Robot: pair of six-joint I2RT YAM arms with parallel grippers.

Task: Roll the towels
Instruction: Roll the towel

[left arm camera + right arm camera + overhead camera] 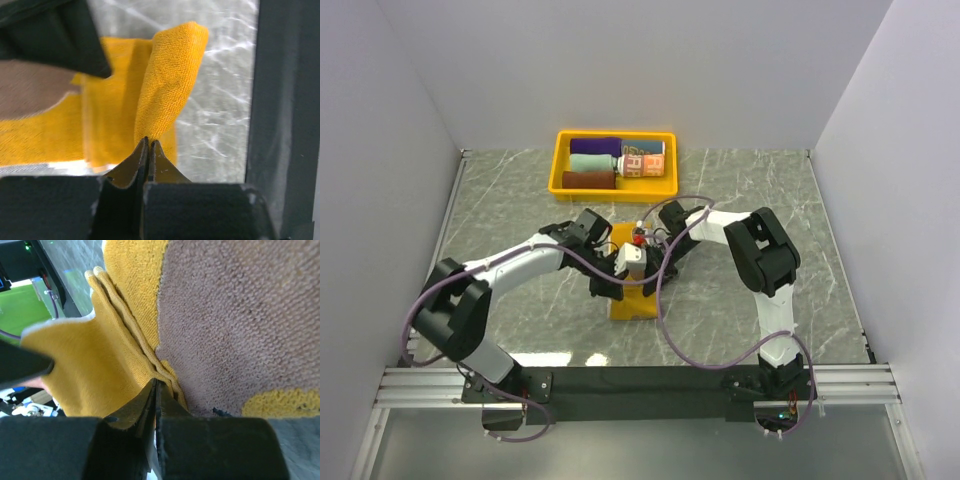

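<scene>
Marbled grey table (500, 195), yellow tray (558, 172) at back, brown-and-yellow towel (633, 306) mid-table.

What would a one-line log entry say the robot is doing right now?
phase: starting roll | left gripper: shut on brown-and-yellow cloth towel | right gripper: shut on same towel | yellow plastic tray: holds rolled towels

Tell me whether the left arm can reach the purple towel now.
Probably not yet: the left gripper is shut on the yellow-and-brown towel, though the way to the purple towel looks open.
</scene>
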